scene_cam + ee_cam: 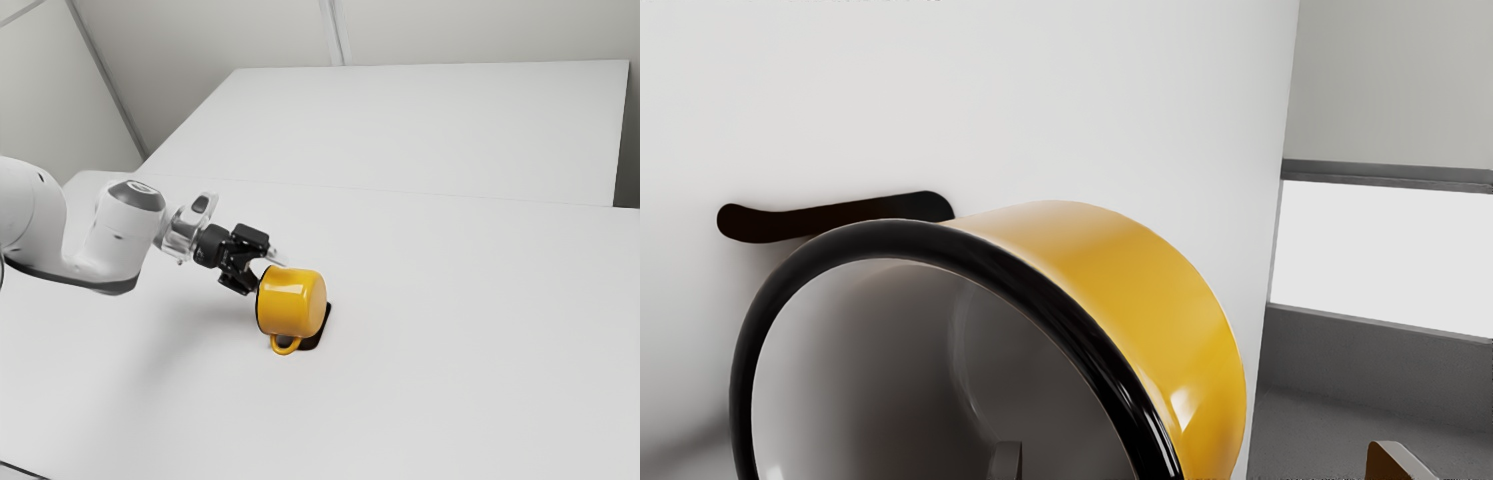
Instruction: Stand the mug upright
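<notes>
The yellow mug (292,302) lies on its side, mouth facing the gripper (270,273); the fingers stand spread, one inside the mouth, the other outside. A dark flat piece (840,215) lies beside the mug.

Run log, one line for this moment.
Mug: on its side, mouth toward gripper | Gripper: open, near rim | Black object: beside mug | Upright: not yet

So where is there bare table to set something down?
Bare table lies beyond the black piece toward the exterior view's right, and between the mug and that view's bottom edge. Crowded: the mug's rim, beside the tool.
</notes>
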